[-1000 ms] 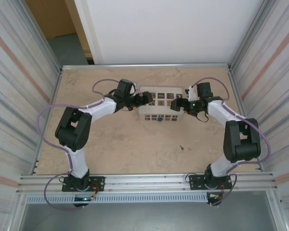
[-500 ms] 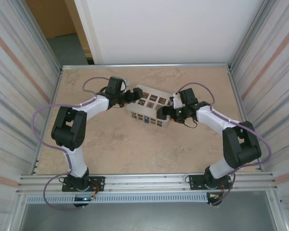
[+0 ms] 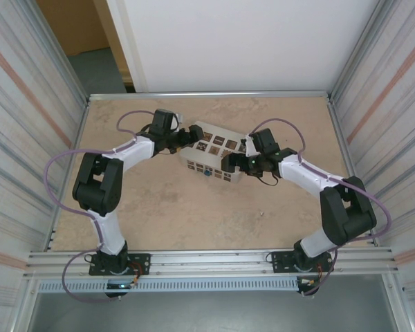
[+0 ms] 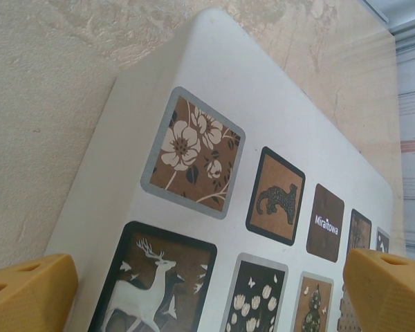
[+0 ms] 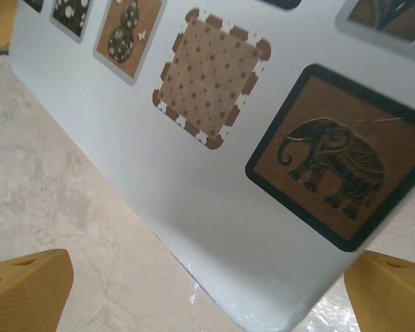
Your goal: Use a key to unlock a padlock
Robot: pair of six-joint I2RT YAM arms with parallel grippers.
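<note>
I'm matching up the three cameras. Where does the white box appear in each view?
Top external: the white box sits mid-table, a little toward the far side, askew.
Left wrist: it runs across the middle, from upper left to lower right.
Right wrist: it covers the top and right.
Shared landmark: its dark picture tiles, and the beige table around it.
</note>
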